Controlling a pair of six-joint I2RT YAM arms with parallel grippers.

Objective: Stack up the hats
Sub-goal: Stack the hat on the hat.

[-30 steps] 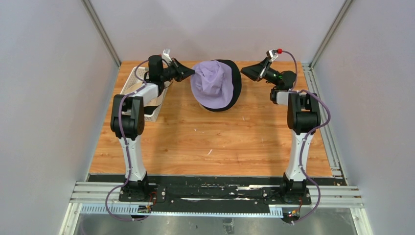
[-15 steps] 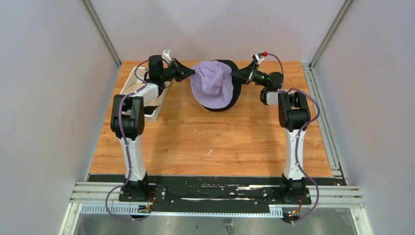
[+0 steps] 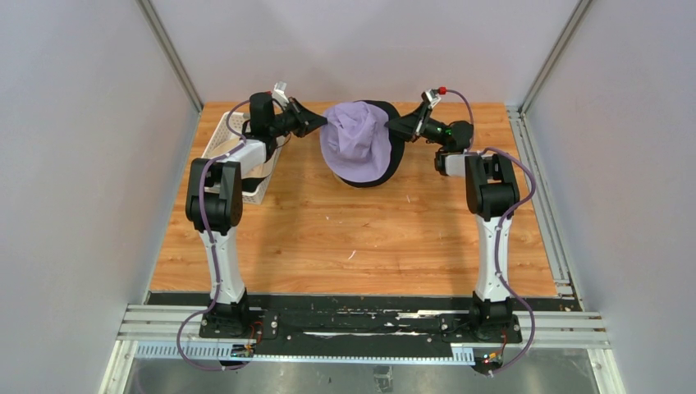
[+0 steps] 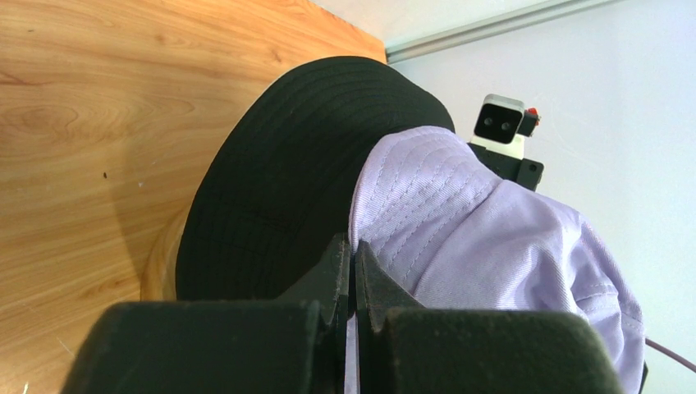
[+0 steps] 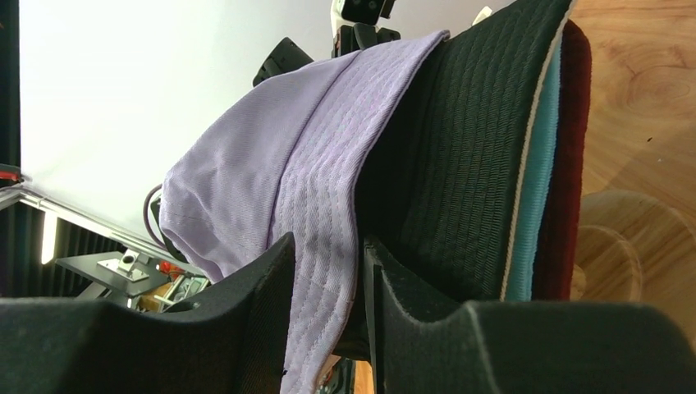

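At the far middle of the tabletop (image 3: 345,238), the hats sit stacked over a wooden stand (image 5: 632,238). From the right wrist view the brims show in layers: a maroon hat (image 5: 572,148) lowest, then a teal hat (image 5: 533,197), then a black hat (image 3: 394,139), with a lavender hat (image 3: 354,139) draped crookedly on top. The left tool (image 4: 353,254) reaches in from the left, its fingers pressed together and pinching the lavender brim's edge. The right tool (image 5: 327,246) comes in from the opposite side, its fingers part-spread and straddling the lavender brim, with the fabric filling most of the gap between them. I cannot tell whether it actually clamps the cloth. A white lattice basket (image 3: 220,139) stands at the far left, behind the left arm.
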